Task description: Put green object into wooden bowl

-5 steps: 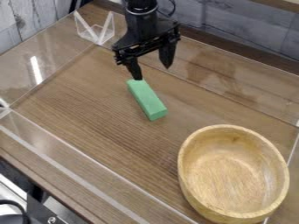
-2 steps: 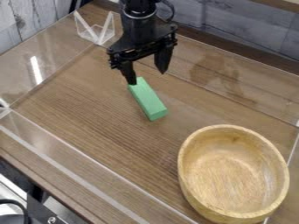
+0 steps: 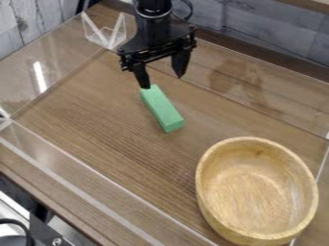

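Still poised open-jawed, the claw (image 3: 160, 67) hovers over the block (image 3: 162, 108), bowl (image 3: 257, 189) at five o'clock, ungrasped.

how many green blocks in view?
1. The green block lies flat on the wooden table, just below the open gripper and up-left of the empty wooden bowl. None visibly hidden.

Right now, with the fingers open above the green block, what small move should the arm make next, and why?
Probably a short descent, so that the open gripper straddles the far end of the green object, then closing. The fingers stand apart just above that end, holding nothing, and the block lies flat on the table. The wooden bowl is empty, so the pick comes first.
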Controlling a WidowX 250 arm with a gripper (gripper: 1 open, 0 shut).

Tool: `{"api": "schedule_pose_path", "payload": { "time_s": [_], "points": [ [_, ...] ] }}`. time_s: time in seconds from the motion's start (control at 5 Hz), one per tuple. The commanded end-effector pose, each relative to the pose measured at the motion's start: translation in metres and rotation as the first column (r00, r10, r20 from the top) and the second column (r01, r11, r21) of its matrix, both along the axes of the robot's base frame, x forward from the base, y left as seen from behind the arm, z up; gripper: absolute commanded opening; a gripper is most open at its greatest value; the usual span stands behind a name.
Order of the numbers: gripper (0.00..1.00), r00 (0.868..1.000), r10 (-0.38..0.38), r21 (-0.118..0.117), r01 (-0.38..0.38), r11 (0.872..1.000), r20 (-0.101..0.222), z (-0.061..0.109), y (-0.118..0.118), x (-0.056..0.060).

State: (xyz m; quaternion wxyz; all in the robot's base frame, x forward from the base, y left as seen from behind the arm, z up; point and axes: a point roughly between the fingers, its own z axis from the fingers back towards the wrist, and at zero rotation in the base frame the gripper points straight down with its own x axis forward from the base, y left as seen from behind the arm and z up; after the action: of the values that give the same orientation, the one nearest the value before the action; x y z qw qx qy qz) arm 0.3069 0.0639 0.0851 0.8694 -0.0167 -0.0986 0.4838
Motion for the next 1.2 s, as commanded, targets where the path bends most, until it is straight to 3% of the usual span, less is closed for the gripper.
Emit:
{"api": "schedule_pose_path", "payload": {
  "time_s": [0.0,0.2,0.4,0.6,1.0],
  "points": [
    [1.00,0.998,0.028,0.029,-0.029,0.999,0.053,0.008,0.017,0.020],
    [1.00,0.999,-0.030,0.045,0.028,0.999,0.045,-0.006,0.008,0.017],
    [0.00,0.995,-0.090,0.062,0.088,0.994,0.035,-0.019,-0.001,0.013],
    [1.00,0.998,-0.049,0.059,0.047,0.997,0.035,-0.013,0.008,0.014],
    [1.00,0.999,0.007,0.052,-0.008,0.999,0.032,0.000,0.019,0.016]
  ]
}}
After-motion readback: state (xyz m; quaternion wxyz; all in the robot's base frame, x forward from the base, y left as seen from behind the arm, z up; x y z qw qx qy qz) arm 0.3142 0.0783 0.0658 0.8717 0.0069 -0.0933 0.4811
